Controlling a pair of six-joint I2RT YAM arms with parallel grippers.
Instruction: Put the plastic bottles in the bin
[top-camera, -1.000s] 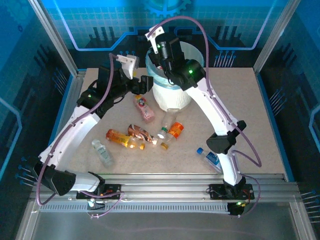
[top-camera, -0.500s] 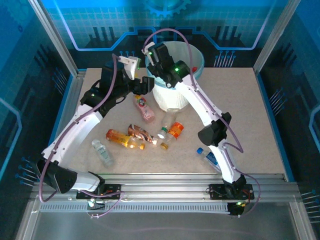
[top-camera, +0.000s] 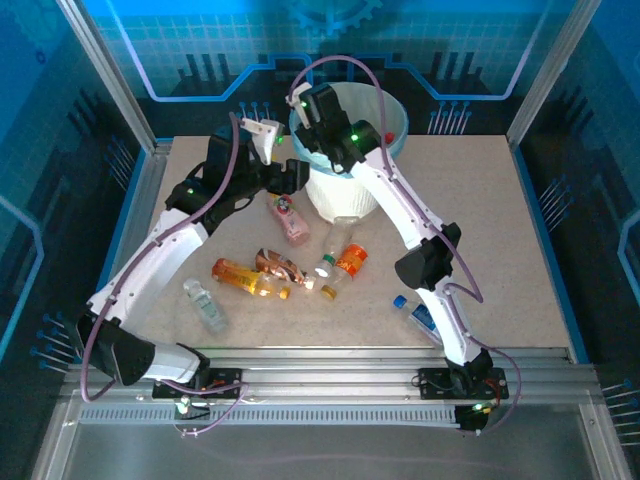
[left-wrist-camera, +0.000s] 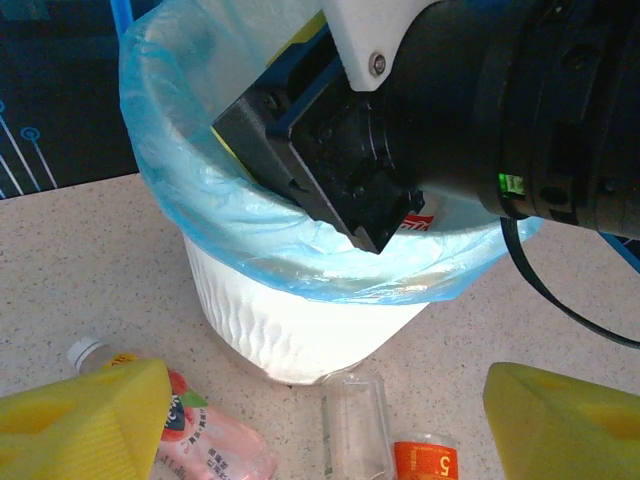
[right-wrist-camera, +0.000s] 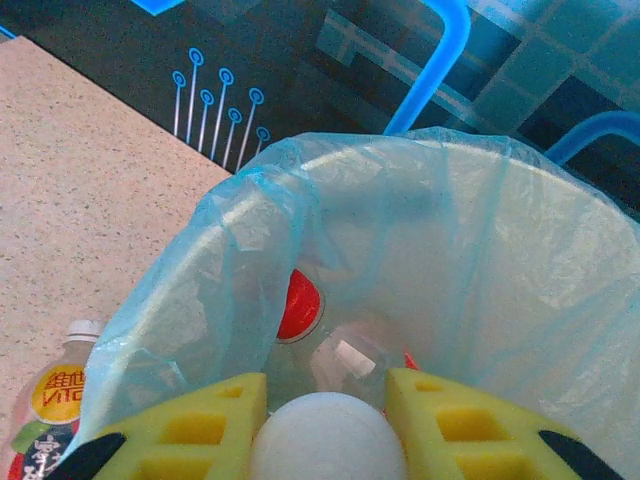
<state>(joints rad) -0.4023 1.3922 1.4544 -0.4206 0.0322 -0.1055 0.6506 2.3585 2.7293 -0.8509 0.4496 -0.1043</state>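
My right pincer (right-wrist-camera: 327, 425) is clenched on a white-ended bottle (right-wrist-camera: 327, 450), above the bin (right-wrist-camera: 240, 225) rim. My left pincer (left-wrist-camera: 320, 420) is released; a pink bottle (left-wrist-camera: 205, 445) lies on the desk (left-wrist-camera: 80, 260) below it, bin ahead.

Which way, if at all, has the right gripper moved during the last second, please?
Yes. The right gripper, gripping a bottle, shifted down toward the bin.
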